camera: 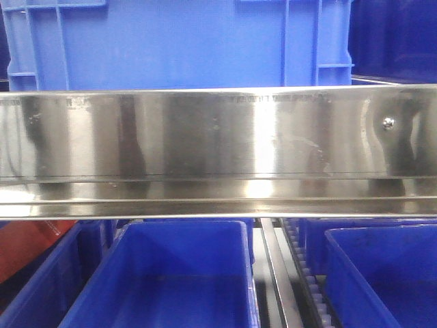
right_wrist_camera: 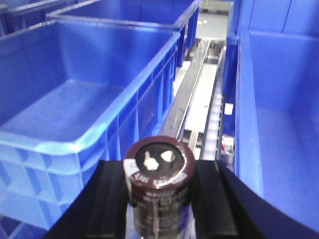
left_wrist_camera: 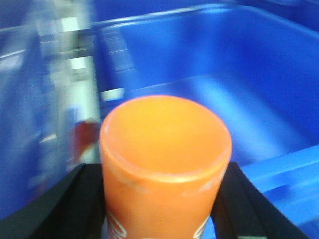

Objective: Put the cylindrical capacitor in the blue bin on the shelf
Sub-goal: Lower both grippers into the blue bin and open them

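Our right gripper (right_wrist_camera: 159, 204) clamped the cylindrical capacitor (right_wrist_camera: 158, 174) upright, terminals up, just short of the blue bin (right_wrist_camera: 94, 145) on the shelf (camera: 218, 137), presumably ready to drop it in; our left gripper (left_wrist_camera: 163, 209) was closed on an orange cylinder (left_wrist_camera: 164, 144)

Front view: shelf rail (camera: 218, 137) hid the base of the upper bin (camera: 171, 41) and the far ends of the lower bins (camera: 171, 280). Left wrist view was blurred throughout; orange cylinder (left_wrist_camera: 164, 164) ran off the bottom edge. Right wrist view: capacitor (right_wrist_camera: 158, 184) was cut off likewise; its sleeve print was unreadable.
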Motion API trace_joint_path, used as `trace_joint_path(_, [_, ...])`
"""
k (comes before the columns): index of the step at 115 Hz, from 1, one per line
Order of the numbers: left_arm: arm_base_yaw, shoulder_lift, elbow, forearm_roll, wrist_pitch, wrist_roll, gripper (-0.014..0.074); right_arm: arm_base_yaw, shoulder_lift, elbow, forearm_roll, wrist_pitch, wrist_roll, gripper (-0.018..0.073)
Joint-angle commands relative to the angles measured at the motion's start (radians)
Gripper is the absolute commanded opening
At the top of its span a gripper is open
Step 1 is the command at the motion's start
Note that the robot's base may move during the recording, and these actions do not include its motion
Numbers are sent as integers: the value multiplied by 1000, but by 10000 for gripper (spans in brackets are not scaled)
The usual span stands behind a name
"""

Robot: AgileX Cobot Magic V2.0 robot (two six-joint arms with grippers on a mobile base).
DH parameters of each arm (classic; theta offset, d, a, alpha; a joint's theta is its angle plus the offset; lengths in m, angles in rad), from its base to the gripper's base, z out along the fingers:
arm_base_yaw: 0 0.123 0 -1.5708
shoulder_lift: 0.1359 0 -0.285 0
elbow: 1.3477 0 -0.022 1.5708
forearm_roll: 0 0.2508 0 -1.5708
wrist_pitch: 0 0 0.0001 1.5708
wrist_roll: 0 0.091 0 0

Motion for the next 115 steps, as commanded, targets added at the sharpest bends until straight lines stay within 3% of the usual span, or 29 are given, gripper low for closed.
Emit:
trace_joint_path(1, [-60,82,-71,-7,-24,9,-111,-1,-5,2,2,-41,0,-162])
trace_joint_path(35, [-93,398,-312,-16,-48,9,-111,-1,-5,2,4,-41,0,-162])
trace_joint_path(63, [-93,607,-456,-118,-50,48,-111,-1,-5,2,10,-41,0,-162])
trace_joint_path(83, [-93,696,-511,-122,-25,64,-93,-1,-5,2,10,-41,0,-162])
trace_joint_path(96, [-93,717,-523,-122,-15,64,42,-1,-5,2,10,-41,0,-162])
trace_joint_path(115, [-93,720,-525,-122,-19,64,423,-1,-5,2,10,-41,0,-162])
